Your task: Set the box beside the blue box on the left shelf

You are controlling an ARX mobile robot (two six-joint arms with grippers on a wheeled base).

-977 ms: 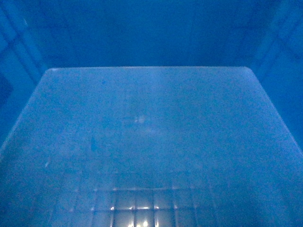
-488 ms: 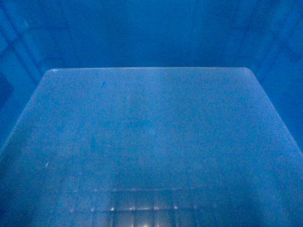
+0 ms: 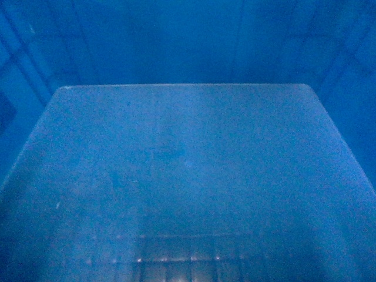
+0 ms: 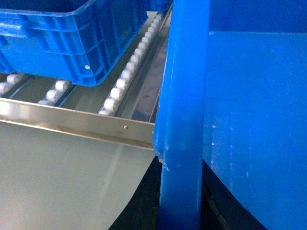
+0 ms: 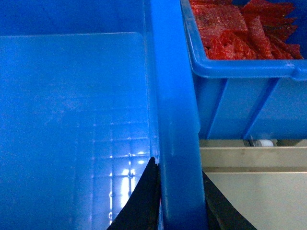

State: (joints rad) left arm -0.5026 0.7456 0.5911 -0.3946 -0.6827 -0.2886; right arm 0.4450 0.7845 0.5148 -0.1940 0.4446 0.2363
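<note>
The box (image 3: 188, 176) fills the head view from edge to edge, so only its pale floor and darker inner walls show there. In the left wrist view the left gripper (image 4: 180, 201) is clenched on the box's left wall, one dark finger (image 4: 139, 206) outside the rim and the other inside. The right gripper (image 5: 180, 201) grasps the right wall the same way, with dark fingers (image 5: 139, 201) on either side of the rim. The box hangs at the front edge of a roller shelf (image 4: 76, 123), seemingly just over its metal lip. On the rollers to the left sits a second blue box (image 4: 62, 43), near but apart. To the right stands a blue bin of red packets (image 5: 240, 28), close beside the held rim.
</note>
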